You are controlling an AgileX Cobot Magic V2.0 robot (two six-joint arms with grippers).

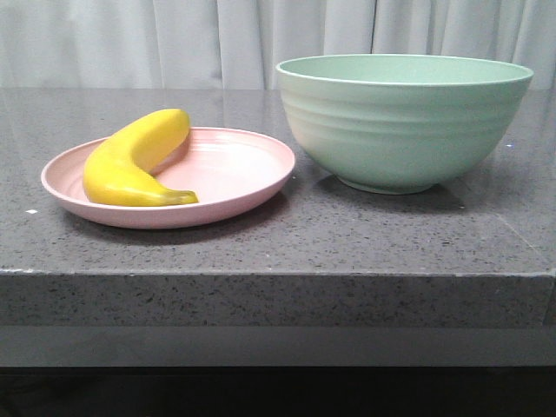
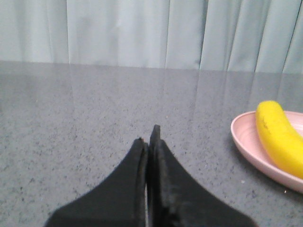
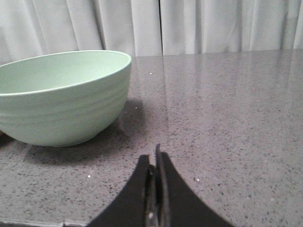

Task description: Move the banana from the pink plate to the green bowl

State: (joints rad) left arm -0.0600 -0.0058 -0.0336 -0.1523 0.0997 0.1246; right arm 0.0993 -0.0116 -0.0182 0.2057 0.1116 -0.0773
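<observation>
Black fingers of the left gripper point(image 2: 150, 137) fill the bottom centre of the left wrist view, pressed together so that only a thin dark seam runs between them; the jaws are closed on nothing. They hang low over the grey speckled counter point(image 2: 94, 123), pointing toward the pale curtain point(image 2: 118, 33) across the top of the frame. At the right edge of that view the plate point(image 2: 246, 142) shows part of its rim, with the banana point(image 2: 279, 137) lying in it, well apart from the fingertips.

In the right wrist view the right gripper point(image 3: 156, 156) sits at the bottom centre, its two black fingers likewise closed together and empty, low over the counter. The bowl point(image 3: 61, 109) stands in the left half of the frame, apart from the fingertips, casting a soft shadow on the stone.

Neither arm appears in the front view. There the banana point(image 1: 130, 165) lies in the left part of the plate point(image 1: 234, 174), at centre left of the frame. It is bright yellow, glossy and curved, its thick blunt end raised toward the far rim and its greenish tip pointing right along the near rim. The plate is pale pink, shallow, with faint rings. Just right of it, near but with a slight gap, stands the bowl point(image 1: 404, 122), mint green, deep, ridged outside, much taller than the plate.
</observation>
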